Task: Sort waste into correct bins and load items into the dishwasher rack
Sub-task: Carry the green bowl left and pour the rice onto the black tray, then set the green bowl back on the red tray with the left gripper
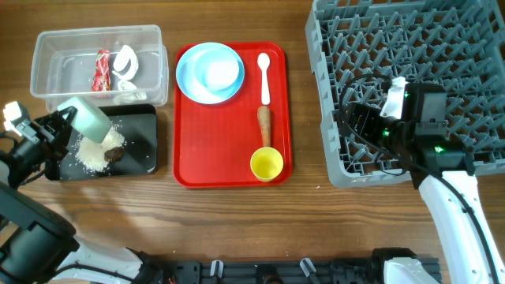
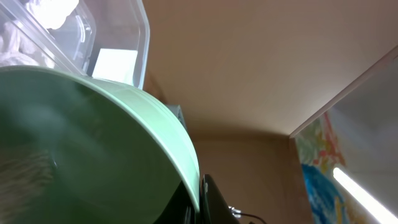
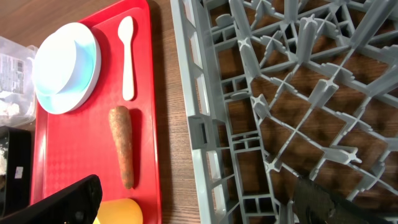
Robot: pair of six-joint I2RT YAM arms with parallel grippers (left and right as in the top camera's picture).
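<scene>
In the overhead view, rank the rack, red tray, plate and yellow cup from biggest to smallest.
Largest to smallest, none close enough to doubt:
1. rack
2. red tray
3. plate
4. yellow cup

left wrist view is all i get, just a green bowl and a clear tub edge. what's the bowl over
Observer: The pale green bowl, held by the left gripper, is tipped on its side over the black bin, above a heap of white crumbs.
Operator: anything else in that bin
Observer: A dark brown lump lies beside the crumbs.
Operator: and the right arm
Observer: The right gripper hovers open over the dishwasher rack, holding nothing.
</scene>
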